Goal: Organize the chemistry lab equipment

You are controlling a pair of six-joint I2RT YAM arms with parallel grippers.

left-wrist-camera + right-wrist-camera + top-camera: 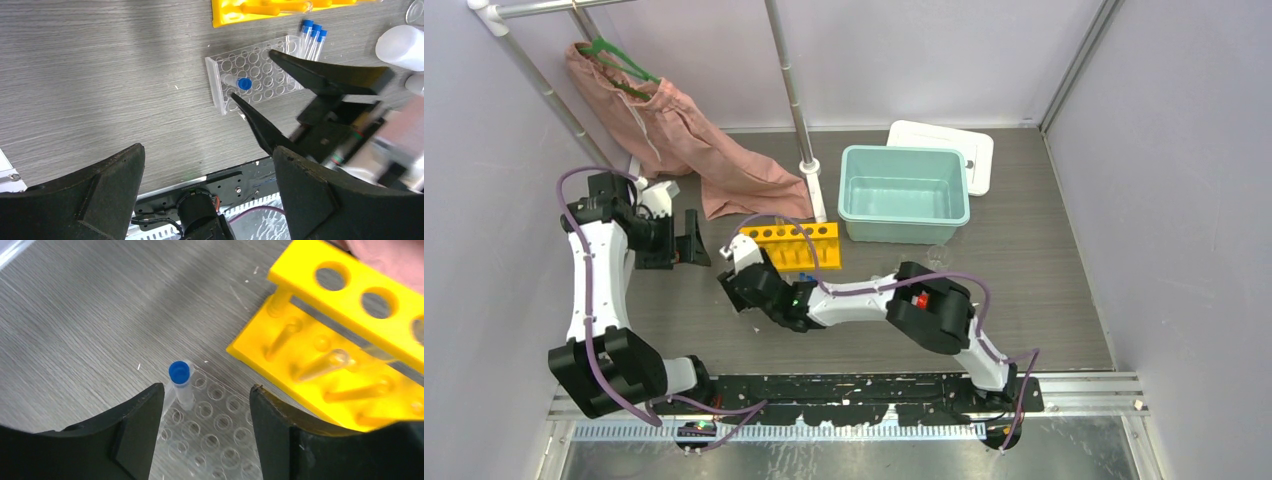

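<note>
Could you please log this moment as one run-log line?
right gripper: open around blue-capped tube standing in well tray | left gripper: open, holding nothing

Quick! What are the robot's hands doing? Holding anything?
Left hand: open, holding nothing.
Right hand: open, either side of the blue-capped tube standing in the clear well tray, not gripping it.

Pale lilac walls [924, 50], grey wood-grain tabletop [1044, 290], white pole frame [786, 70], even light
</note>
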